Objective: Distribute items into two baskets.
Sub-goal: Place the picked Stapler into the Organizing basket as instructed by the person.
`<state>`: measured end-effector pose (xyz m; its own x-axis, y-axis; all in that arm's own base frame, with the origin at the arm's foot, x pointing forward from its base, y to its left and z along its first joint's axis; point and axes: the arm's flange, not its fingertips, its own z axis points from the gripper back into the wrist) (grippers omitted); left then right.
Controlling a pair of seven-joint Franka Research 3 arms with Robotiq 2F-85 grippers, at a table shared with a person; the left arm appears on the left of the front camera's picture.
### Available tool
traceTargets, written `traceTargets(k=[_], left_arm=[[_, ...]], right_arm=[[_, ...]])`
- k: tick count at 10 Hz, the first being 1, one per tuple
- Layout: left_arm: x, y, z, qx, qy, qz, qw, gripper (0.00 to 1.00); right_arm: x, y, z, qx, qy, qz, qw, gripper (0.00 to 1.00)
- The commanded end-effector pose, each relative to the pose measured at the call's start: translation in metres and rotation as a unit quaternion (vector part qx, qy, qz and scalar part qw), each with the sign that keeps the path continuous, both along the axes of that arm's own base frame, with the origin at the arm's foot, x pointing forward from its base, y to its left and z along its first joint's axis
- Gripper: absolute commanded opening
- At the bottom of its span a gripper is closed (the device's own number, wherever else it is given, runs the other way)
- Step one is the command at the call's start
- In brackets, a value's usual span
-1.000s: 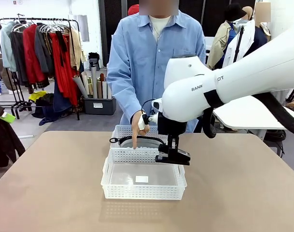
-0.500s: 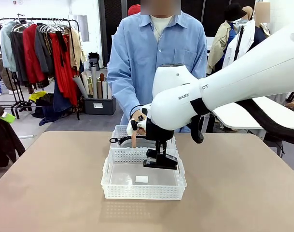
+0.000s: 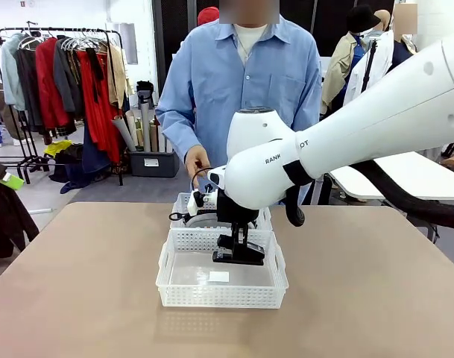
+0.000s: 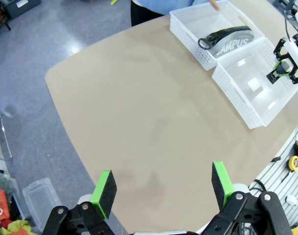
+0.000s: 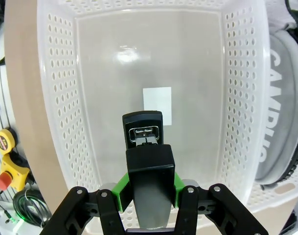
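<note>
Two white perforated baskets stand end to end mid-table. The far basket (image 3: 183, 203) holds the grey "CAMPUS" pouch (image 3: 204, 221) with its black strap. My right gripper (image 3: 238, 250) hangs just above the near basket (image 3: 167, 265), shut on the small black stapler (image 3: 240, 258). In the right wrist view the stapler (image 5: 145, 142) sits between the green pads over that basket's (image 5: 60, 122) bare floor, with the pouch (image 5: 281, 112) at the right. My left gripper (image 4: 162, 183) is open, high above the table's other end, both baskets (image 4: 237, 93) and the pouch (image 4: 232, 40) far off.
A person in a blue shirt (image 3: 241, 97) stands at the far edge, one hand (image 3: 197, 160) raised above the far basket. A clothes rack (image 3: 62, 82) is back left. A yellow tape measure (image 5: 4, 142) and red button (image 5: 7, 178) lie off the table's near edge.
My right gripper has carried the stapler left and down, from the near basket's right rim to over its middle. The person's hand has lifted out of the far basket.
</note>
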<state>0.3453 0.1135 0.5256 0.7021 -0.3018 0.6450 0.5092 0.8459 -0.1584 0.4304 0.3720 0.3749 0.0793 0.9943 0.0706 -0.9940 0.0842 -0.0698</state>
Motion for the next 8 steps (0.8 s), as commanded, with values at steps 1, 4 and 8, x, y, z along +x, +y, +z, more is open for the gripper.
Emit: traceTargets(k=[1,4,8], left_arm=[[-0.001,0.000,-0.001,-0.002,-0.002,-0.004,1.000,1.00],[-0.001,0.000,-0.001,-0.002,-0.002,-0.004,1.000,1.00],[-0.001,0.000,-0.001,-0.002,-0.002,-0.004,1.000,1.00]], right_arm=[[0.009,-0.001,-0.012,0.000,-0.001,0.021,1.000,0.27],[0.013,0.000,-0.030,0.004,0.015,0.029,0.999,0.27],[0.017,-0.003,-0.038,0.014,0.027,0.029,0.999,0.27]])
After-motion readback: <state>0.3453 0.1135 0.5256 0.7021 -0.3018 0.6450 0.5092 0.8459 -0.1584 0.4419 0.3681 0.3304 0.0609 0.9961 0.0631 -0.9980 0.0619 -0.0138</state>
